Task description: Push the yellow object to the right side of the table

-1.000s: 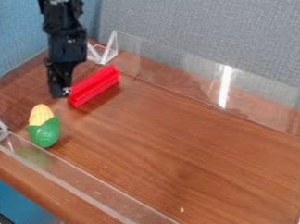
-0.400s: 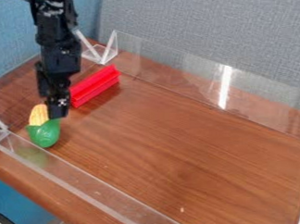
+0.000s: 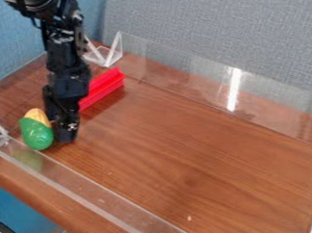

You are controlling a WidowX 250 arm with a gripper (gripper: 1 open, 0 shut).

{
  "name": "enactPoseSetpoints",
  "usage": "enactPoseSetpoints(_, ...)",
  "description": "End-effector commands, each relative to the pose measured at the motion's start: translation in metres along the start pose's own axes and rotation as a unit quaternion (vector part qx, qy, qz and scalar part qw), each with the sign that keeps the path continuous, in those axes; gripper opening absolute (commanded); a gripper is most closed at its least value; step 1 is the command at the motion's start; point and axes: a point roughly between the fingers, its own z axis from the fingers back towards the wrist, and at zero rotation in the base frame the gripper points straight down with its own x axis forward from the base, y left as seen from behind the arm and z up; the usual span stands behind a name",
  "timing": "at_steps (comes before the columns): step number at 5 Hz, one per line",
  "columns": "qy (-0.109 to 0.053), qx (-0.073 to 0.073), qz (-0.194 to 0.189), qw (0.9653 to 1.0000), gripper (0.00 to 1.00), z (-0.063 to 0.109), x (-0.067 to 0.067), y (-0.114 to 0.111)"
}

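Note:
The yellow object (image 3: 36, 129), a small corn-like toy with a yellow back end and a green front end, lies near the table's (image 3: 196, 158) front left corner. My gripper (image 3: 64, 125) points straight down and stands low over the wood, just to the right of the toy, close against its side. Its dark fingers (image 3: 71, 133) look closed together with nothing between them. Whether a finger touches the toy I cannot tell.
A red rectangular block (image 3: 100, 88) lies behind the gripper, toward the back left. Low clear acrylic walls (image 3: 230, 87) edge the tabletop, one running close along the front left beside the toy. Bare wood stretches to the right.
The gripper came down and forward from beside the red block to the toy's right side, and its fingers stayed together. The toy shifted slightly left.

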Motion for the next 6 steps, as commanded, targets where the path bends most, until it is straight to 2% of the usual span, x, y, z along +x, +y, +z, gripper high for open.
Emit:
enactPoseSetpoints(1, -0.009, 0.015, -0.006, 0.9998, 0.0, 0.013, 0.008, -0.001)
enactPoseSetpoints(3, -0.017, 0.024, -0.029, 0.9992, 0.0, 0.015, 0.015, 0.007)
enactPoseSetpoints(4, -0.02, 0.024, -0.023, 0.9993, 0.0, 0.016, 0.021, 0.006)
enactPoseSetpoints(6, -0.03, 0.024, 0.008, 0.9992, 0.0, 0.022, 0.016, 0.02)
